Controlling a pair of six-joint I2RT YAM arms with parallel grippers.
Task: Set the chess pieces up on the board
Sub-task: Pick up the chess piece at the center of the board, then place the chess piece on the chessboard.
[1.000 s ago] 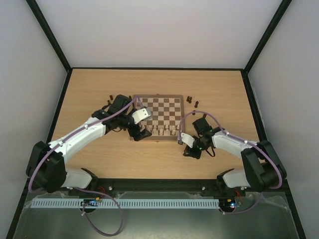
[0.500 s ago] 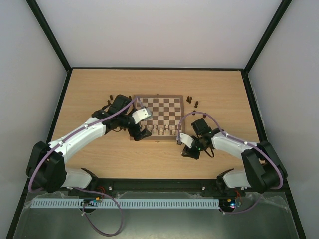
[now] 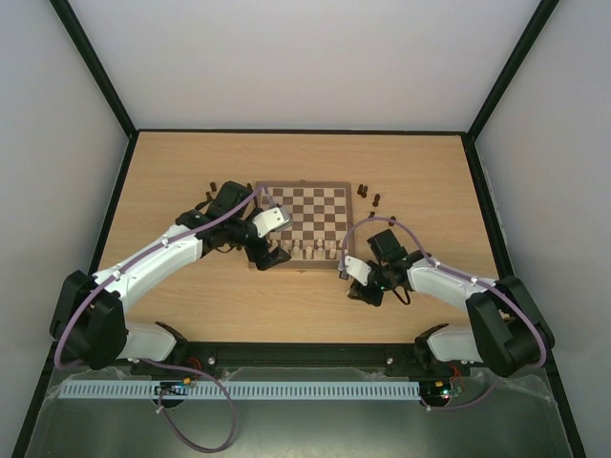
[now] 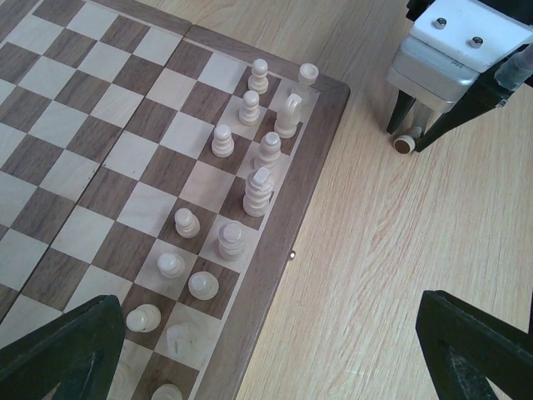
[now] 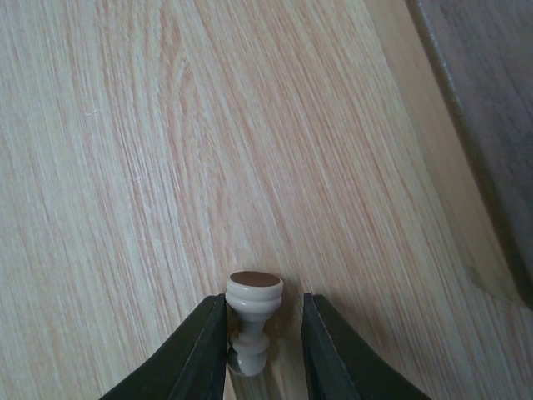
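Cream wooden chess pieces [image 4: 258, 190] line the near edge of the checked brown-and-cream board [image 4: 287, 242]. Right gripper [image 5: 263, 317] straddles another pale piece [image 5: 252, 302] on the light wood tabletop [image 5: 125, 167] alongside; left gripper [image 3: 272, 256] gapes wide.

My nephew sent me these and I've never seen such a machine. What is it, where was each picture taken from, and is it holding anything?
These are two robot arms, the left arm and the right arm, bolted to a table. The wide picture looks down from above and behind them; the other two come from cameras on their wrists. On the table lies a chess board with pale chessmen along its near edge; dark chessmen wait beside it. The left pincer hangs open and empty by the board's near edge. The right pincer is still open around one pale piece on the table, just off the board.
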